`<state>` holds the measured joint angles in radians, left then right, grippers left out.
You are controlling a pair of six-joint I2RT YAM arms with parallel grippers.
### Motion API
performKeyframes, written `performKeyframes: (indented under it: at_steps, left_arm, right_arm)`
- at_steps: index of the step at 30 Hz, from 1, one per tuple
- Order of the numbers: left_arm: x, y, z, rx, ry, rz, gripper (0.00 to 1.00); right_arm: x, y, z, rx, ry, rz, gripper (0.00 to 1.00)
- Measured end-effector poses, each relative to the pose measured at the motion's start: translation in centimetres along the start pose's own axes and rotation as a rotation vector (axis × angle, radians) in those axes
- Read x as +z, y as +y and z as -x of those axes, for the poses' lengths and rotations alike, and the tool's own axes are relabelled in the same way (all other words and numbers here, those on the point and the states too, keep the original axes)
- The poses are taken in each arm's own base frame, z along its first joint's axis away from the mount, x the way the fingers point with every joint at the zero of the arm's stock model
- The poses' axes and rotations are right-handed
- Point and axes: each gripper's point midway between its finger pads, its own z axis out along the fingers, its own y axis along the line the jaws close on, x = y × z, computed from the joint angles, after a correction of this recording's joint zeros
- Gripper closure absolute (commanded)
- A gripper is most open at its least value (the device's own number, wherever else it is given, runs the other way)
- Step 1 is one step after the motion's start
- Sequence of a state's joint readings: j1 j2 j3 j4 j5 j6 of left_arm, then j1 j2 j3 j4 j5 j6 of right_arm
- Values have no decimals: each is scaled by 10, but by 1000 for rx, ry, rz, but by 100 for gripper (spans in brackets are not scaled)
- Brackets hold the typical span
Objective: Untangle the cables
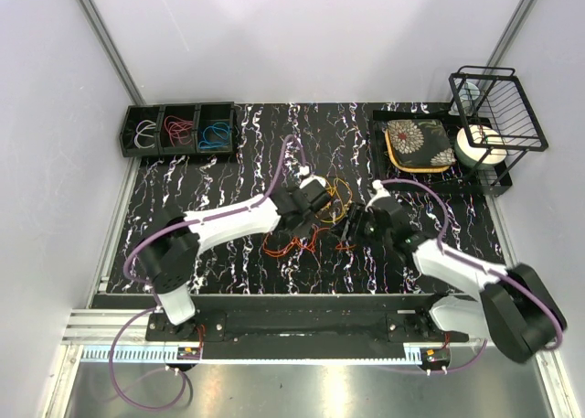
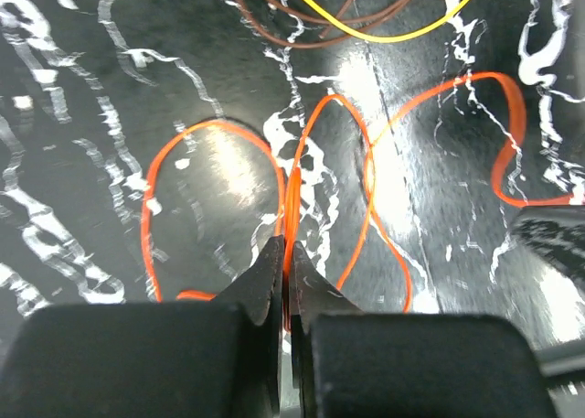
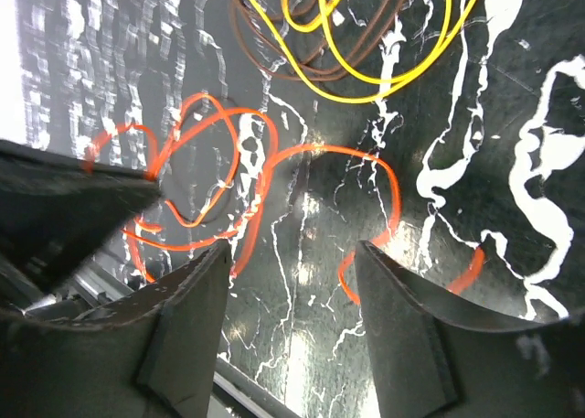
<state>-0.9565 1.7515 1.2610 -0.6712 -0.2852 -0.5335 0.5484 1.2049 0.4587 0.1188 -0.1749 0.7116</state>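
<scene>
The left pincer (image 2: 285,253) is clamped tight on one strand of the orange cable (image 2: 291,194), low in the left wrist view, on the table (image 1: 228,253). The right pincer (image 3: 292,253) stands partly open over more orange loops, gripping nothing. Yellow and brown loops (image 2: 366,37) lie bunched above (overlapping, so unsorted). Whitish, red and blue loops sit in the tray (image 1: 161,130), upper left of the top view. I judge the middle tangle remains.

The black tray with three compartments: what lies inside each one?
In the tray, whitish cables lie left, red cables middle, blue cables right. The loops overlap, so their number is hidden.
</scene>
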Motion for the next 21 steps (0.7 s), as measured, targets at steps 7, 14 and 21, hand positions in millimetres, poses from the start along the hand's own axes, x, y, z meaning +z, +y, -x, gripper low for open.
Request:
performKeyframes:
  at_steps: [7, 14, 21]
  left_arm:
    - [-56, 25, 29, -48, -66, -17, 100]
    - [-107, 80, 56, -174, -157, -10, 100]
    - [-148, 139, 89, -305, -270, 32, 100]
  right_arm:
    - [-30, 2, 16, 9, -180, 75, 33]
    - [-48, -4, 28, 55, -309, 90, 26]
    - [-41, -15, 24, 76, -296, 47, 25]
